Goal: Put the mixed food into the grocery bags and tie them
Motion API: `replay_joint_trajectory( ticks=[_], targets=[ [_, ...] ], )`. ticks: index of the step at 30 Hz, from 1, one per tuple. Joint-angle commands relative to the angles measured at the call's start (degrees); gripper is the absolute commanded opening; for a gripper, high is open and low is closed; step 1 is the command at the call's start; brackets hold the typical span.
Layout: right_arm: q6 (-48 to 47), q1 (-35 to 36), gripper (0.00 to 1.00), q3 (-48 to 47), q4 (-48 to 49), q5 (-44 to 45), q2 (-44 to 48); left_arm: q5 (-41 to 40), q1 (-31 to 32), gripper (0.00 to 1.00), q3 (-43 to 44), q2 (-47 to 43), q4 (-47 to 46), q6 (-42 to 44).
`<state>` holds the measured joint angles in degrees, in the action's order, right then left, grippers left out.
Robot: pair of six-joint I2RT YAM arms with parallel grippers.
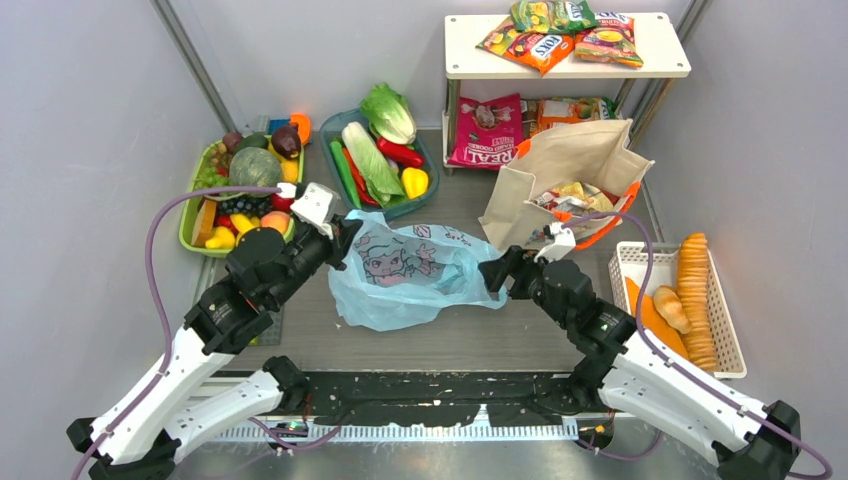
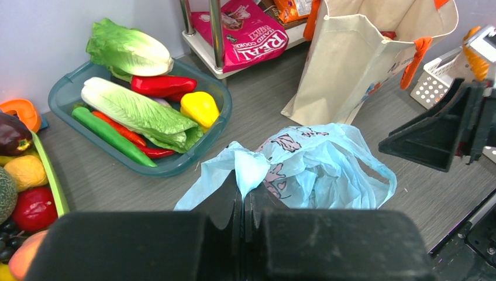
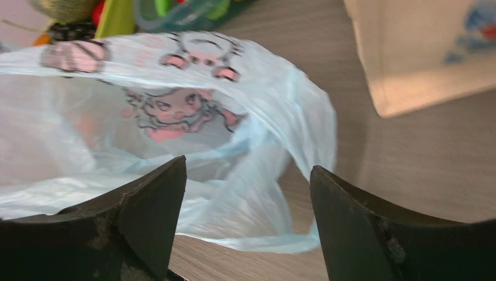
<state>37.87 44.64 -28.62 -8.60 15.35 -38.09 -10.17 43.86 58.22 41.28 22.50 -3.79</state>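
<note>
Beige tote [image 1: 572, 160] holding packets [image 1: 574, 197], blue bag [image 1: 405, 272] crumpled

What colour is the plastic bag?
The plastic bag is light blue, pink cartoon print; top view best.

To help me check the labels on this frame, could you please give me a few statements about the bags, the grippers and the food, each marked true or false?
1. The left gripper is shut on the light-blue plastic bag. True.
2. The canvas tote holds some packets. True.
3. The right gripper is shut on the canvas tote. False: it is open, facing the plastic bag's edge.
4. The yellow pepper lies inside the plastic bag. False: it lies in the teal tray beside the cabbage.
</note>
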Motion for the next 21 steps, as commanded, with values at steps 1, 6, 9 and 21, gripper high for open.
replay_joint_trajectory(
  ticks=[1, 6, 9, 21],
  targets=[
    [8.66, -4.48, 0.87, 5.73, -5.19, -1.78, 3.45, 0.64, -0.17, 0.00, 0.00, -0.27, -3.36, 0.28],
    [15.96, -10.33, 0.86, 13.09, 1.71, -9.06, 4.54, 0.60, -0.17, 0.00, -0.07, -0.36, -3.34, 0.28],
    [18.90, -11.79, 0.84, 17.14, 7.19, -12.89, 4.46, 0.51, -0.17, 0.00, -0.18, -0.34, -3.36, 0.35],
    [24.32, -12.91, 0.35, 20.12, 17.42, -22.25, 3.53, 0.68, -0.11, 0.00, -0.17, -0.49, -3.35, 0.28]
  ],
)
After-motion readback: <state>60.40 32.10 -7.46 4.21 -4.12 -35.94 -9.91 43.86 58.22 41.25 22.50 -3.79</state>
